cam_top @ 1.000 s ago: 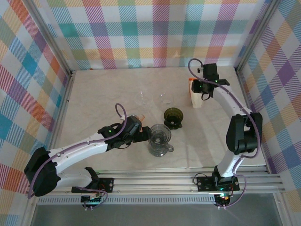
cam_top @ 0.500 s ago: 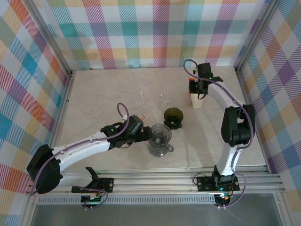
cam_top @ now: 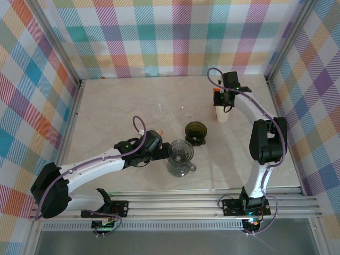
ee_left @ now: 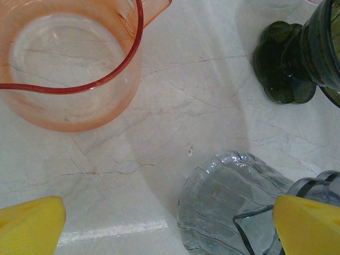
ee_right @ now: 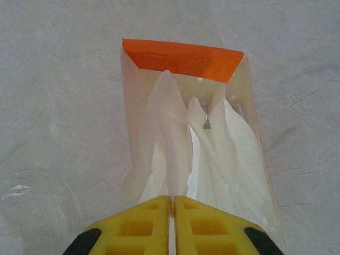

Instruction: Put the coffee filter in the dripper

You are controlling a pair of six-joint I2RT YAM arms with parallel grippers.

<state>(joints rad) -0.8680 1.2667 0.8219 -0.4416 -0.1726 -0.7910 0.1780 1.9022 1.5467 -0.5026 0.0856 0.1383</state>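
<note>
White paper coffee filters [ee_right: 172, 143] stand bunched in an open pouch with an orange flap [ee_right: 183, 58], at the back right of the table [cam_top: 222, 111]. My right gripper [ee_right: 172, 204] hangs over the pouch [cam_top: 223, 102], its yellow pads shut on the top edge of one coffee filter. The clear ribbed glass dripper [ee_left: 239, 207] stands upright near the table's front middle [cam_top: 180, 156]. My left gripper [ee_left: 170, 228] is open at its left side [cam_top: 159, 154]; one yellow fingertip [ee_left: 308, 223] shows over the dripper's rim and the other [ee_left: 29, 223] is well clear of it.
A dark green dripper [cam_top: 195, 132] lies just behind the clear one, and it also appears in the left wrist view [ee_left: 297, 58]. An orange-tinted clear pitcher [ee_left: 69, 101] stands left of it, close to my left wrist. Plaid walls enclose the marble tabletop [cam_top: 117, 106].
My right gripper has drawn in over the pouch and closed its pads on a filter's edge. The left arm has barely moved.
</note>
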